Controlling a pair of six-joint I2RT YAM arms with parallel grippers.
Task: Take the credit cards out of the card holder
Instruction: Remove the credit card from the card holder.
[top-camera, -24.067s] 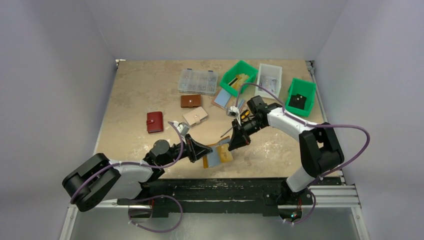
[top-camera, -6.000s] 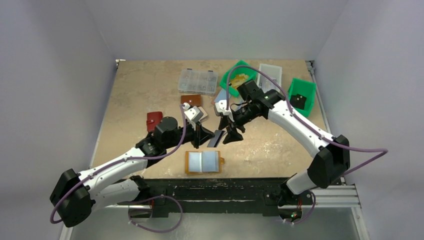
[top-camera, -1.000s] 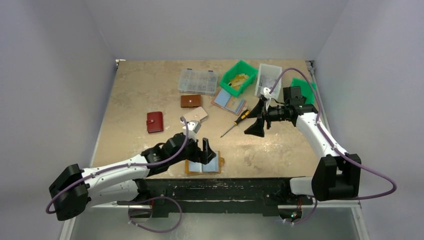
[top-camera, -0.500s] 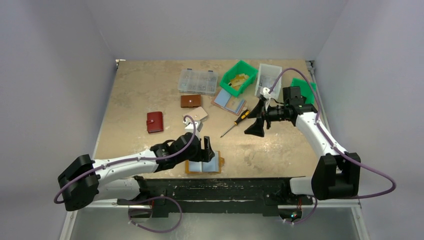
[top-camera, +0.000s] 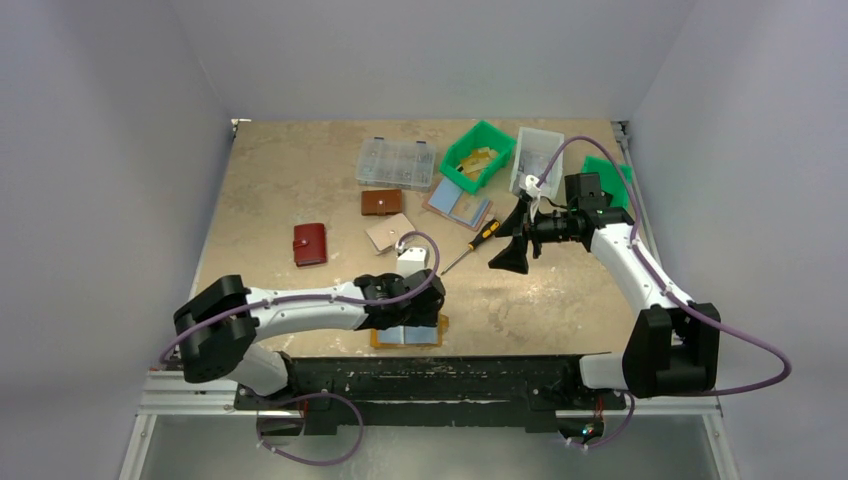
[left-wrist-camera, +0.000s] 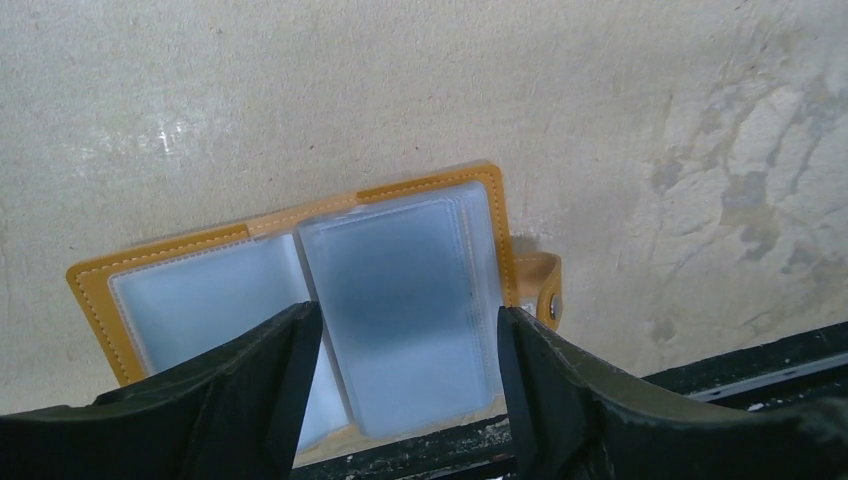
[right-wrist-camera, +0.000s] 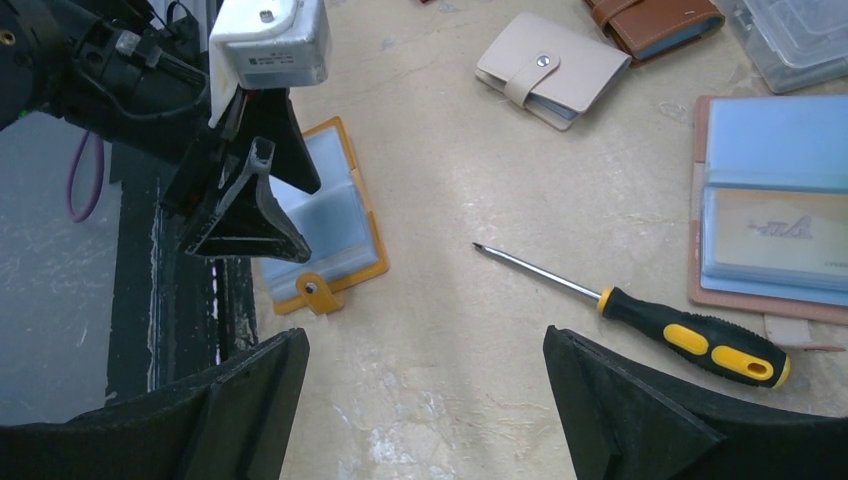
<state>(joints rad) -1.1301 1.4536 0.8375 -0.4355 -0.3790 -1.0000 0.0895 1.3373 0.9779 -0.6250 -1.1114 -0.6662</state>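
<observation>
Card holder, one (mustard, open), left claw parted above it

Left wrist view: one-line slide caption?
Open left pincer over the right-hand sleeves of the opened card holder, flat at the near edge of the table.

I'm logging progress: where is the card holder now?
In the top view the card holder lies open at the middle of the table's near edge, under the left gripper, whose fingers straddle its right half.
</observation>
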